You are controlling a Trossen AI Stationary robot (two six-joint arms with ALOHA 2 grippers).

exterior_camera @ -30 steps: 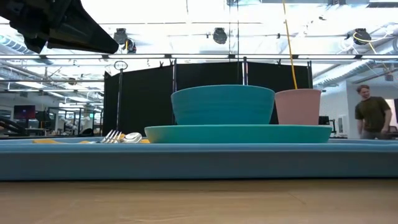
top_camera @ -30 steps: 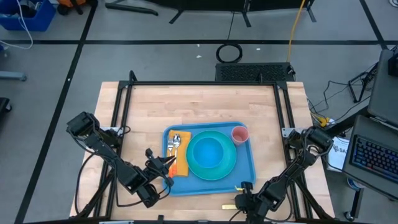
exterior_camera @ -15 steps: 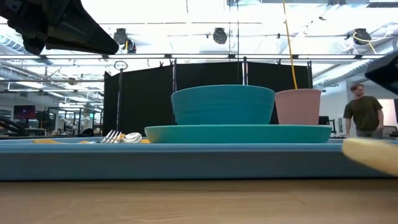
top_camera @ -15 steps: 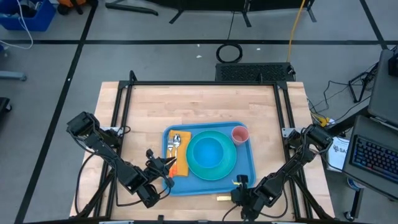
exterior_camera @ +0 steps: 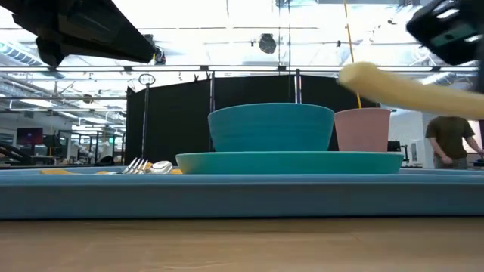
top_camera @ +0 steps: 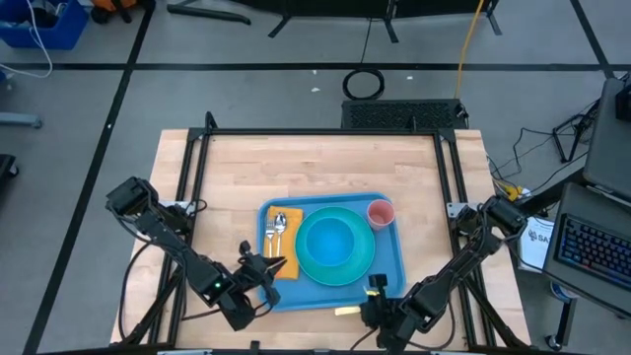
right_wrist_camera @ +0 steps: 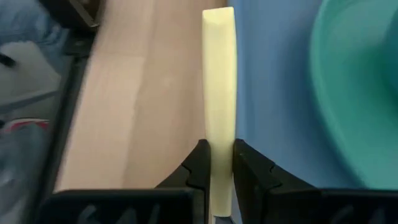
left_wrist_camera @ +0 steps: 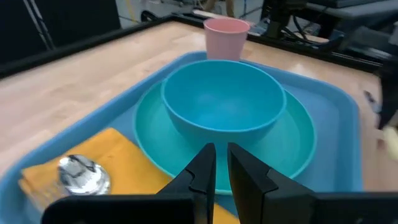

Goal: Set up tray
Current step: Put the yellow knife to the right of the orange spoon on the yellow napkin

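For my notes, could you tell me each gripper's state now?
Left gripper: slightly open, holding nothing.
Right gripper: shut on a pale yellow utensil.

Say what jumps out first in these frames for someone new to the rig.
The blue tray sits mid-table, nearly filled by a teal plate carrying a bowl, with a pink cup in its far right corner. A fork and spoon lie on an orange napkin along the tray's left side. At the near edge the right gripper is shut on a pale yellow stick-like utensil pointing over the tray rim; the left gripper hangs slightly open by the napkin.
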